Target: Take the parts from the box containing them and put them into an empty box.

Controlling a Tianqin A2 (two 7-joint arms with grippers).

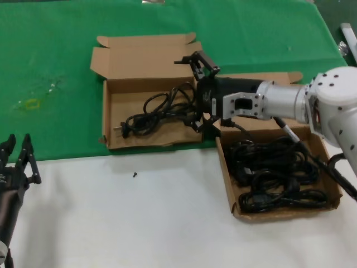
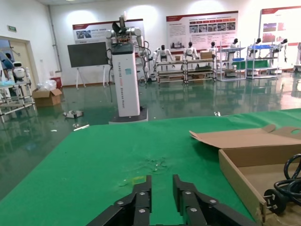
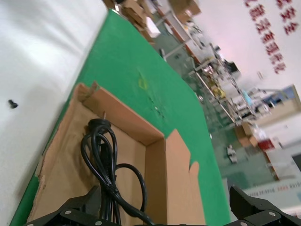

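The box holding the parts (image 1: 333,192) sits at the right on the white table, with several coiled black power cables (image 1: 276,176) in it. The other box (image 1: 109,114), dented at its front left corner, lies on the green cloth with one black cable (image 1: 153,111) in it. My right gripper (image 1: 194,92) hovers over this box's right end, open wide, nothing between its fingers. In the right wrist view the gripper (image 3: 164,200) hangs above the cable (image 3: 101,155) lying in the box (image 3: 155,160). My left gripper (image 1: 17,153) is parked at the lower left, nearly closed and empty.
A small black screw (image 1: 134,175) lies on the white table in front of the left box. Both box lids are folded back onto the green cloth (image 1: 50,56). The left wrist view shows the left gripper (image 2: 162,181), the box wall (image 2: 240,174) and a plug (image 2: 277,194).
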